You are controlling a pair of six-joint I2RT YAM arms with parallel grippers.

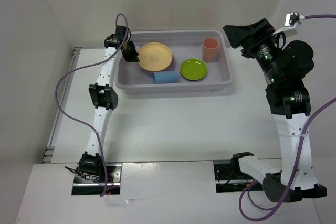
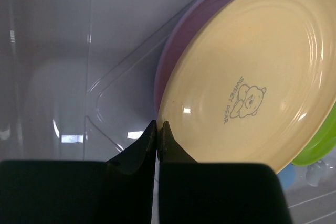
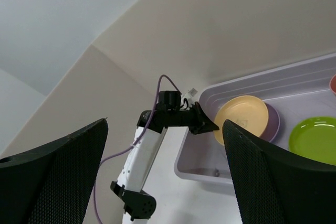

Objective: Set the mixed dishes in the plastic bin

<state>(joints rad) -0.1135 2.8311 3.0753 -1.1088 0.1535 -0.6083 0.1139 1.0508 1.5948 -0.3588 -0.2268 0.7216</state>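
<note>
Placement is close to complete, judging by the contents of the plastic bin [image 1: 173,88], which sits at the far side of the counter [image 1: 173,124]. Note that the left hand [image 1: 127,51] is lowered inside the bin's left end with its fingers pressed almost together at the left rim of the pale yellow plate [image 1: 155,56]; the wrist view shows the tips meeting exactly at that edge, so read this as a pinch on the rim. The plate appears tilted, leaning across the lavender plate [image 2: 178,51] beneath it, which suggests the pinch is what props its left side up. The lime green plate [image 1: 193,69] lies flat near the middle of the bin, the blue cup [image 1: 166,77] lies on its side against the near wall, and the salmon cup [image 1: 210,49] stands upright towards the far right corner. No black plate is visible in any view. The right hand [image 1: 234,32] hangs raised near the bin's far right corner, fingers spread wide and carrying nothing, probably parked clear of the left arm. Expect the next step to be release of the yellow plate.
</note>
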